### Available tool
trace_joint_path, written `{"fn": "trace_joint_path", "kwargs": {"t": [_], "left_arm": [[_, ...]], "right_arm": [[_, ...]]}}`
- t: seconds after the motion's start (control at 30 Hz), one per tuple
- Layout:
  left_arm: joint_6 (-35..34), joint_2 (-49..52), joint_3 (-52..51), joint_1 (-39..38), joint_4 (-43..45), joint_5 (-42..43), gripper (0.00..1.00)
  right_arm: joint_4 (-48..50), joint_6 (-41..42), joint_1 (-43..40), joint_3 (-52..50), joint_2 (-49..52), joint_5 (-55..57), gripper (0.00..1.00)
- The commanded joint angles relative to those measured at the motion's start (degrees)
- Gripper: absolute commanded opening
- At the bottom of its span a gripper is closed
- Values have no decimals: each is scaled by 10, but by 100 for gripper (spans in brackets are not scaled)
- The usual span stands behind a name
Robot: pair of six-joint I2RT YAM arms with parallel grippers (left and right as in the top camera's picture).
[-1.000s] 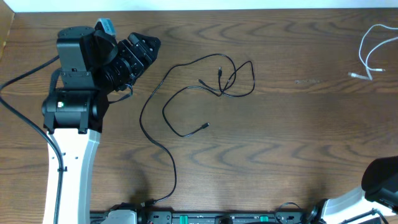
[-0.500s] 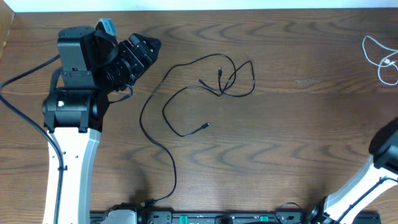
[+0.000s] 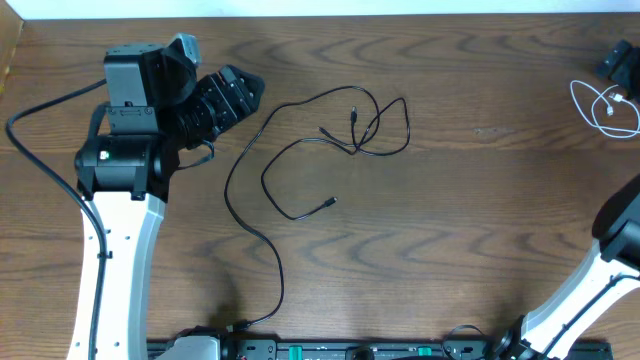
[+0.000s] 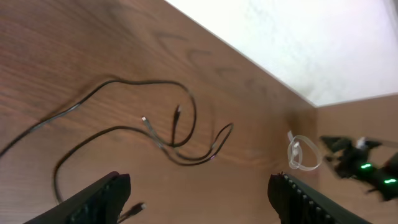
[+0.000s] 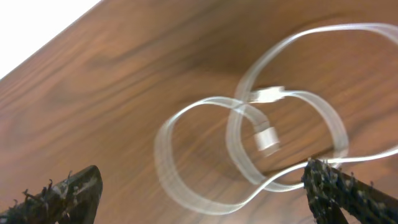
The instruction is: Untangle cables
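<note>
The black cable [image 3: 330,140] lies in loose crossing loops mid-table, one long tail running to the front edge; it also shows in the left wrist view as the black cable [image 4: 174,130]. My left gripper [image 3: 240,90] hovers left of it, open and empty, its fingers [image 4: 102,198] wide apart. The white cable [image 3: 600,105] rests in a small coil at the far right. My right gripper [image 3: 620,62] is just above that coil. In the right wrist view the white cable [image 5: 255,143] lies blurred on the wood between my open right gripper [image 5: 202,196].
The table's far edge [image 3: 320,15] meets a white surface. A rail of hardware [image 3: 330,350] runs along the front edge. A thick black wire [image 3: 40,110] trails from the left arm. The right arm's white link [image 3: 580,300] rises at the lower right.
My right gripper has opened and let go of the white cable, which went from spread out to a small coil near the right edge. The left arm shifted slightly right.
</note>
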Motion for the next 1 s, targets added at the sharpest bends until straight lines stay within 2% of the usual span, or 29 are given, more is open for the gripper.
{"fn": "trace_joint_path", "kwargs": {"t": [0.0,0.17,0.33,0.5,0.63,0.7,0.77,0.97], "left_arm": [[103,5,-7,-9,-17,1,76],[193,7,-17,-48,-47,-13,77],[193,31,-23,-79,-74,-69,77],[203,58,-23,-71,-79,-130,77],[208,63,-23,-48,-81,-150,76],[208,63,-23,-40,-85,-150,76],[207,63,-23,-37,-91,-150,76],[207,63,-23,-37,-99,-150,77]], "right_arm": [[-43,-84,31,12,-105,-186,99],[-123,-88,91,12,-163,-223,99],[-178,-48,182,12,-166,-226,99],[-187,-20,262,8,-143,-222,99],[-191,19,325,8,-114,-178,94],[-192,66,355,8,-91,-143,94],[-189,111,378,8,-68,-128,88],[-163,177,424,8,-2,-129,76]]}}
